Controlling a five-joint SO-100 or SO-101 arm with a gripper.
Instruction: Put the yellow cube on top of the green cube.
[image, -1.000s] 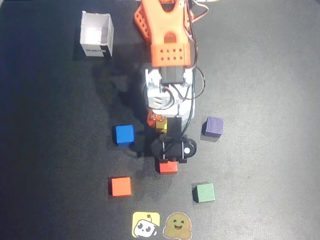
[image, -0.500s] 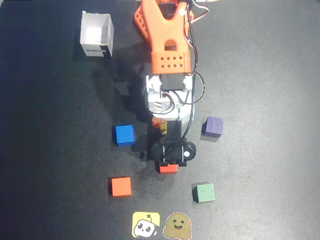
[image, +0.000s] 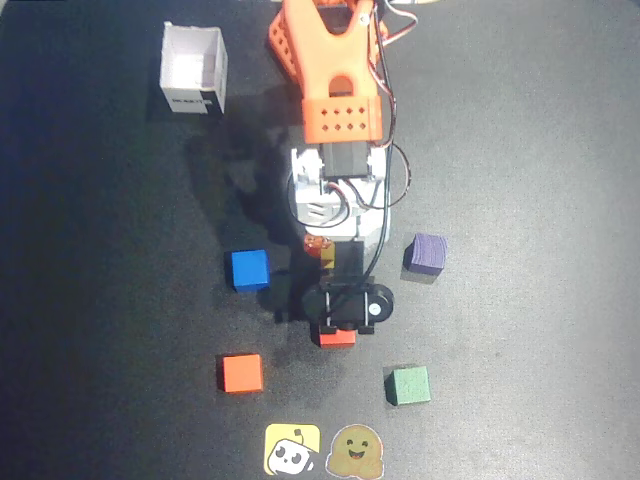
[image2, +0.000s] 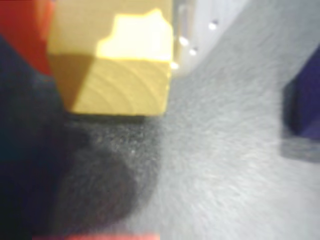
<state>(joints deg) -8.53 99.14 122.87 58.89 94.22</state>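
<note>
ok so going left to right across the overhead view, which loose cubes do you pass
orange-red cube → blue cube → red cube → green cube → purple cube. The yellow cube is held in the gripper, so it is left out.

Overhead view: dark grey-black tabletop (image: 520, 120), matte, finely speckled surface, fills the whole frame; no walls, floor or windows in sight. Light comes from above, somewhat uneven: a paler grey cast toward the upper right, darker toward the left edge. Soft shadows pool on the surface near centre. Wrist view: same surface seen close, blurred, grainy grey texture (image2: 235, 165), brighter at right, falling into deep shadow at lower left.
</note>
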